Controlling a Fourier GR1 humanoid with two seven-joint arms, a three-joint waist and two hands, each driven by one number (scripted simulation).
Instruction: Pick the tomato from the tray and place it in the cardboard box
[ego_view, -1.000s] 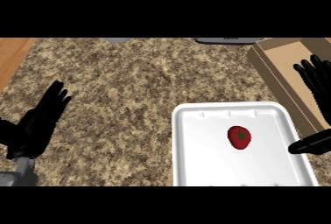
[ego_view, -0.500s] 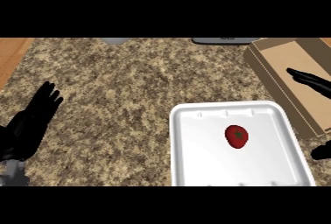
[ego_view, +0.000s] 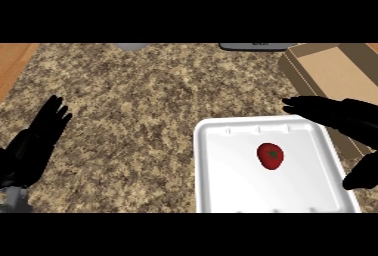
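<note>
The tomato (ego_view: 271, 155) lies in the white tray (ego_view: 221, 175), a touch right of the tray's middle, nothing touching it; the right hand (ego_view: 347, 116) sits spread open at the tray's far right corner — fingers straight, thumb apparently low by the right rim; the cardboard box (ego_view: 334, 75) stands beyond that corner; the left hand (ego_view: 37, 145) rests open, well left of the tray.
</note>
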